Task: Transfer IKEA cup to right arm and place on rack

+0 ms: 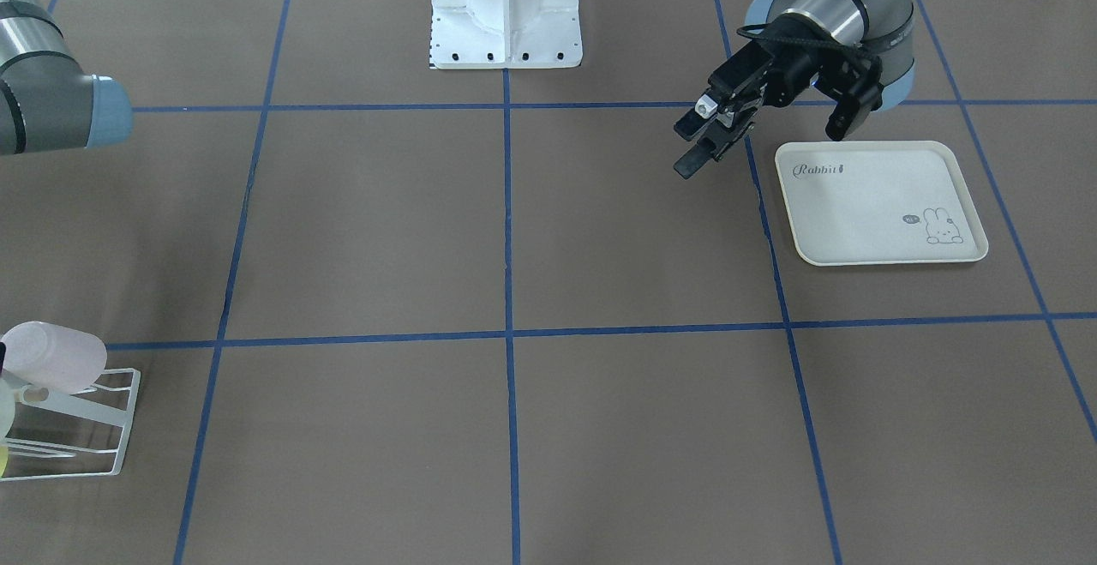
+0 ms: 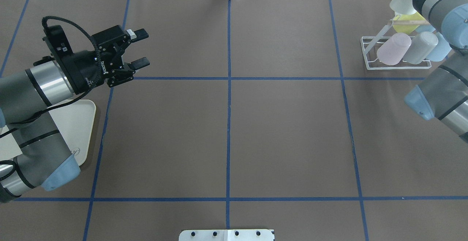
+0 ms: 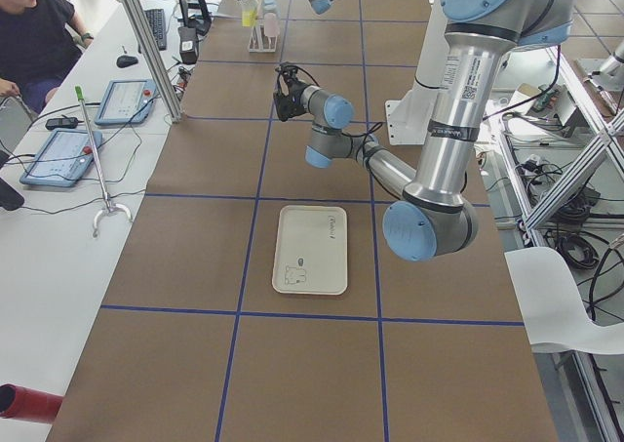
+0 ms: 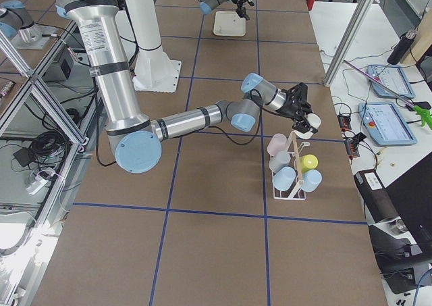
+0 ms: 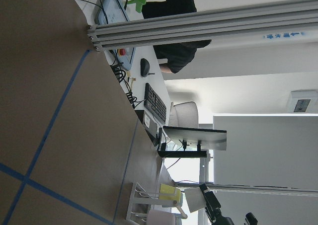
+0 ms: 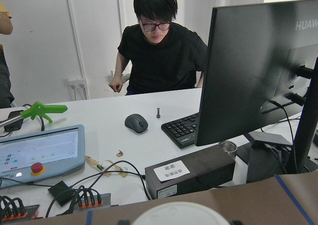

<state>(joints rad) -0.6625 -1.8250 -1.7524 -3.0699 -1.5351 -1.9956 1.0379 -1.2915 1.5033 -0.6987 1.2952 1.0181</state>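
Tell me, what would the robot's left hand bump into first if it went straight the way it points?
Probably nothing: the left hand points across the brown table, and the rack sits well to one side of that line. Beyond the table edge depth is unclear, so I can't be sure.

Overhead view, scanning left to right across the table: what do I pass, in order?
tray → left pincer → pink cup → grey cup → blue cup, the three cups lying on the rack.
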